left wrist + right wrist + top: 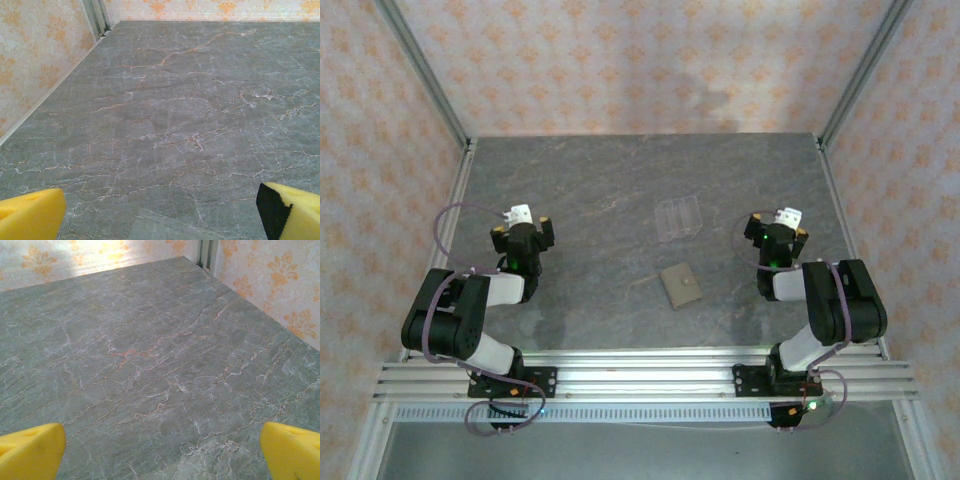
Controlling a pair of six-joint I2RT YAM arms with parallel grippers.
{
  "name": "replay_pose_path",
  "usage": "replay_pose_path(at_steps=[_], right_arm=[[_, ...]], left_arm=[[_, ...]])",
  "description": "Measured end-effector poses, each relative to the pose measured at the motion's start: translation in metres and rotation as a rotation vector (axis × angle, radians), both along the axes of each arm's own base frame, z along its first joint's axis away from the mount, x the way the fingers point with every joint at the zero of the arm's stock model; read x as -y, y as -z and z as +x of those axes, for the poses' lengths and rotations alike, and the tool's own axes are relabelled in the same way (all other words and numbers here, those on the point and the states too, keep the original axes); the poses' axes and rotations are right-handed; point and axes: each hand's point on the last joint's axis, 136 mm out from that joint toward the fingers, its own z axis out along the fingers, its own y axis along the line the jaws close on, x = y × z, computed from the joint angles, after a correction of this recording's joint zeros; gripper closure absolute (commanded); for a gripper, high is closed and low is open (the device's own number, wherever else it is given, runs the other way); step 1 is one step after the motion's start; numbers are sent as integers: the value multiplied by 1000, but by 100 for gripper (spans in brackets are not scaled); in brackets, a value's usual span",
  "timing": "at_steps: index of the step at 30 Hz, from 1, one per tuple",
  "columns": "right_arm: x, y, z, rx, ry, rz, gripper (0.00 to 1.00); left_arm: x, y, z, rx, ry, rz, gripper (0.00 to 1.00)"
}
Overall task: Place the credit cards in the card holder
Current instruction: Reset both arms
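- Mounting rail [640,372] runs along the near table edge, closest in the top view; both arm bases are bolted on it, left arm [455,320] at left, right arm [830,310] at right.
- Patterned walls [640,60] with metal corner posts close the cell on three sides.
- Table [590,190] is grey marble-look with pale and rusty veins. Both wrist views look out over bare stretches of it [165,125] [150,365] toward the walls.
- Both arms are folded back, elbows near the rail, wrists pointing away from the bases, well apart from each other.
- Left gripper [521,228]: jaws spread wide, nothing between them. In the left wrist view [160,220] the yellow fingertips [30,215] sit at opposite bottom corners above the tabletop.
- Right gripper [777,232]: same, jaws fully apart and empty. In the right wrist view [160,455] the yellow fingertips [292,452] sit at the bottom corners.
- Clear slotted rack [678,217] stands mid-table between the two grippers, nearer the right one. Contents too small to tell.
- Card holder [681,286]: tan-brown, squarish, lying flat and slightly rotated on the table, on the near side of the rack and apart from it, between the arms, closer to the right arm. Neither gripper touches it.
- Faint thin line on the table just left of the card holder; cannot tell what it is.
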Motion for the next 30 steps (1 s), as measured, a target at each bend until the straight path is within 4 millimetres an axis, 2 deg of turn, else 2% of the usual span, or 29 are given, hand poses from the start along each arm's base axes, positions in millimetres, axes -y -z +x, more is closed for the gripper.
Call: replay_pose_path(at_steps=[25,30], right_arm=[[0,0,0,0,0,0,1],[0,0,0,0,0,0,1]], left_arm=[[0,0,0,1,-3,-1,0],[-3,2,-6,11,-21,-4,0]])
